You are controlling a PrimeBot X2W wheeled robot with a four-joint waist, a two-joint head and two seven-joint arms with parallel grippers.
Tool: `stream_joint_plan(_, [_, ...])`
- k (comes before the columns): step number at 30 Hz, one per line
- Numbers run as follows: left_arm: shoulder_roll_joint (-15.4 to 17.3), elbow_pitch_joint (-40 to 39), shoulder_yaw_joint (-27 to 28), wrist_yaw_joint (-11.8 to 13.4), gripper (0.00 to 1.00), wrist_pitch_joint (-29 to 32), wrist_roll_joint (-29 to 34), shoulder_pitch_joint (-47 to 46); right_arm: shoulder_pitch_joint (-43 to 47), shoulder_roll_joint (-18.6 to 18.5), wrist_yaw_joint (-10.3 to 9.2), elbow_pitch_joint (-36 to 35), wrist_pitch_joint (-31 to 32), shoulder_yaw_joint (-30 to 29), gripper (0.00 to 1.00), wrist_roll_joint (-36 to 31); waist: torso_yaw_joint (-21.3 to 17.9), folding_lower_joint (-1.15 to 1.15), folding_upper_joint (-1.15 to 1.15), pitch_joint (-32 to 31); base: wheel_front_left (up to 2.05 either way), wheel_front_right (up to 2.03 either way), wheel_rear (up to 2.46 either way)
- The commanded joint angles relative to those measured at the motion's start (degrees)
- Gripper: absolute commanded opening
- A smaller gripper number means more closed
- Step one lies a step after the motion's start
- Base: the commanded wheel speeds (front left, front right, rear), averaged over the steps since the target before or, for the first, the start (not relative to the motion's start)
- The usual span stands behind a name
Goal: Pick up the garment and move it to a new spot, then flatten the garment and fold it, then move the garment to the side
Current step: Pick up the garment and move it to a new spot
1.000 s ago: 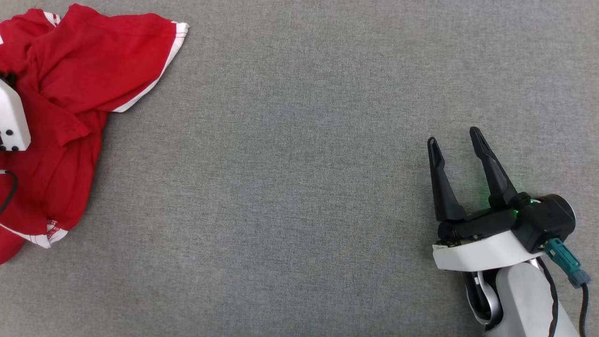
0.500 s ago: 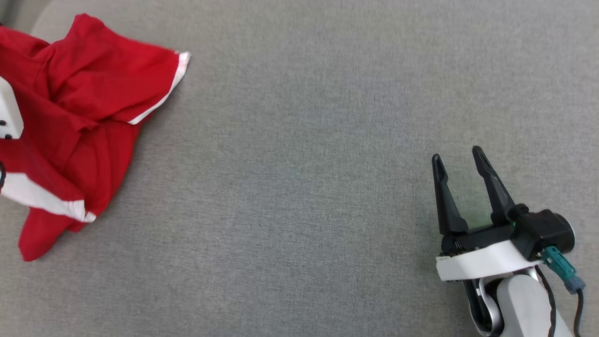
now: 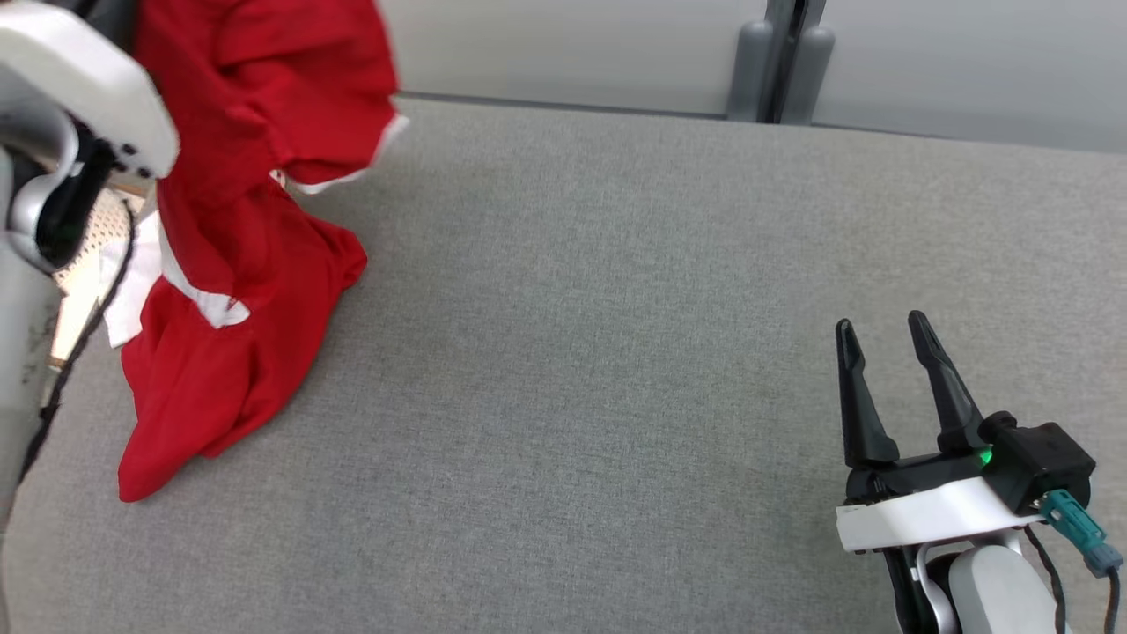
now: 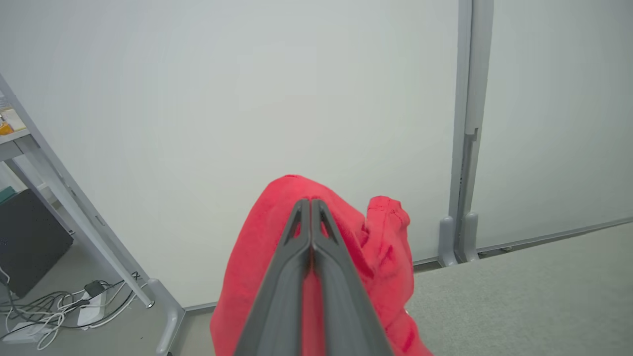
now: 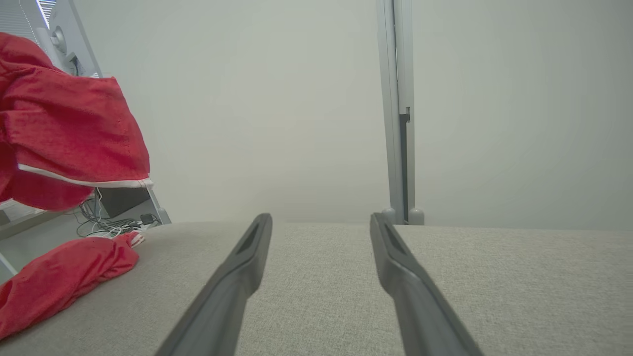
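A red soft-fabric garment with white trim (image 3: 255,264) hangs over the left end of a wide worktop covered in grey woven cloth (image 3: 616,352). Its upper part is bunched and held in the air above the worktop's far left corner. Its lower end trails down and rests crumpled on the worktop close to the left edge. A white band of trim shows on a hanging fold and another partway down the drape.

In the left wrist view, the left tool (image 4: 310,200) has its two long dark fingers pressed together, pinching a fold of the garment, and red cloth bulges out on both sides of the tips. In the head view the white housing of the left arm (image 3: 88,97) sits above the worktop's left edge, just beside the hanging cloth.

The right tool (image 3: 880,320) hovers low over the worktop's near right corner, well apart from the garment. Its fingers are spread wide with nothing between them and point toward the worktop's far edge.

Behind the far edge stand pale wall panels joined by a slim grey upright post (image 3: 779,62). Loose cables (image 4: 49,316) lie on the floor beyond the worktop's left end.
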Motion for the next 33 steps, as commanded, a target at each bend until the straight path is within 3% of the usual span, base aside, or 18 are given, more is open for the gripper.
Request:
stream_joint_plan(1, [-0.45,-2.57,0.25,0.08,0.00,0.90,-1.37,1.52,0.37,-0.10,-0.10,-0.34,-0.06,-0.32,1.00,0.35,-0.70,0.00,0.00,-1.04,0.00,0.00,0.00])
stream_joint_plan(8, [-3.08,-12.64,-1.11,1.07,0.00,5.98,-4.13,4.16,-0.18,-0.10,-0.10,-1.04,-0.06,-1.25,1.00,0.81,-4.19,0.00,0.00,-1.39,0.00,0.00,0.00])
stream_joint_plan(17, [-9.60,-20.26,-5.64,4.56,0.00,10.48,-4.82,7.12,-1.27,-0.10,-0.09,-2.05,-0.06,-1.45,1.00,2.83,-11.82,0.00,0.00,0.06,0.00,0.00,0.00])
stream_joint_plan(25, [-17.02,-12.90,-9.11,7.63,0.00,7.37,-2.79,6.21,-3.27,-0.10,-0.05,-3.86,-0.06,-1.72,1.00,5.23,-19.35,0.00,0.00,3.70,0.00,0.00,0.00])
stream_joint_plan(32, [-21.95,-2.29,-9.96,10.34,0.00,-0.58,-1.59,3.88,-3.68,-0.06,-0.05,-4.20,-0.06,0.25,1.00,6.86,-24.47,0.00,0.00,5.84,0.00,0.00,0.00])
stream_joint_plan(33, [-22.43,-0.88,-9.83,11.02,0.10,-2.32,-1.66,3.27,-3.84,-0.07,-0.05,-4.17,-0.07,0.61,1.00,6.96,-24.98,0.00,0.00,6.12,0.00,0.00,0.00])
